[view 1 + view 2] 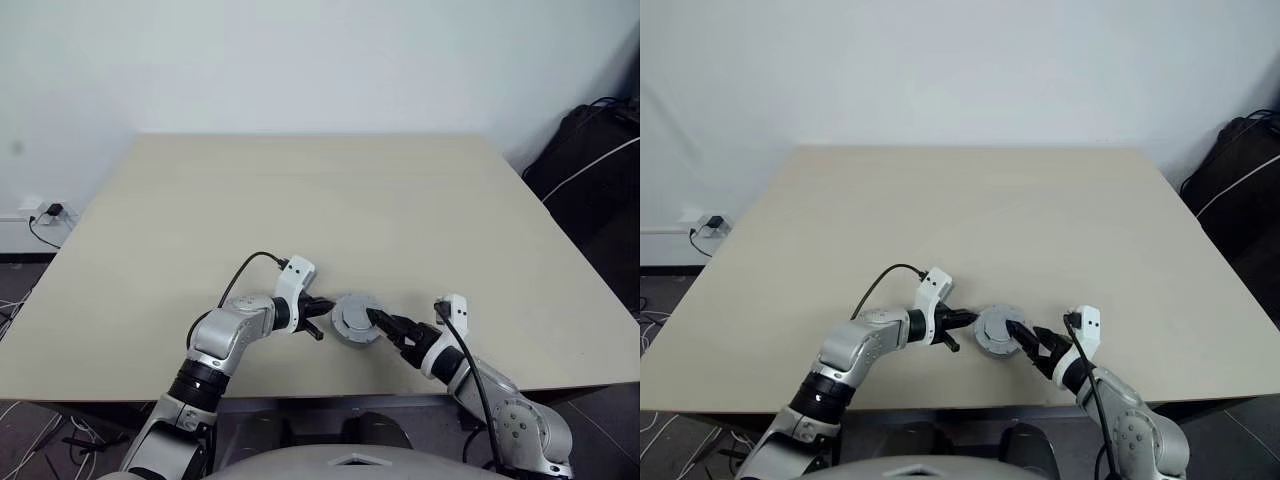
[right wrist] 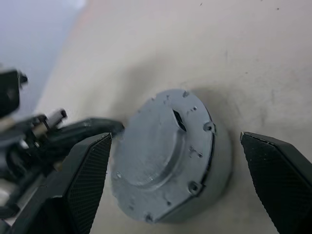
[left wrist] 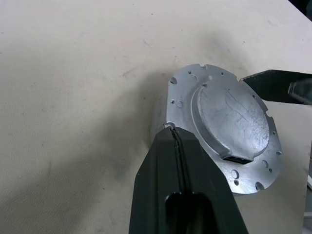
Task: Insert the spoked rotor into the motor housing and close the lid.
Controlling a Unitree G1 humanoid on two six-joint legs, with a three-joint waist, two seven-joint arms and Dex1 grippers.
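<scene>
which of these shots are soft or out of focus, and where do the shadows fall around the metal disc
Left wrist view: lid crisp, scratches readable, a soft shadow on the table beside it. Right wrist view: softer, the left gripper blurred, right gripper's fingers blurry at the edges, dim shadow ringing the motor housing. Head views: even light, faint shadow.

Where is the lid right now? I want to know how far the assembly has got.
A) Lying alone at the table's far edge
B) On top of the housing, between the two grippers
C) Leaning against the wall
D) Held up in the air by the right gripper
B: the lid sits on the housing, between the shut left gripper and the open right gripper.
</scene>
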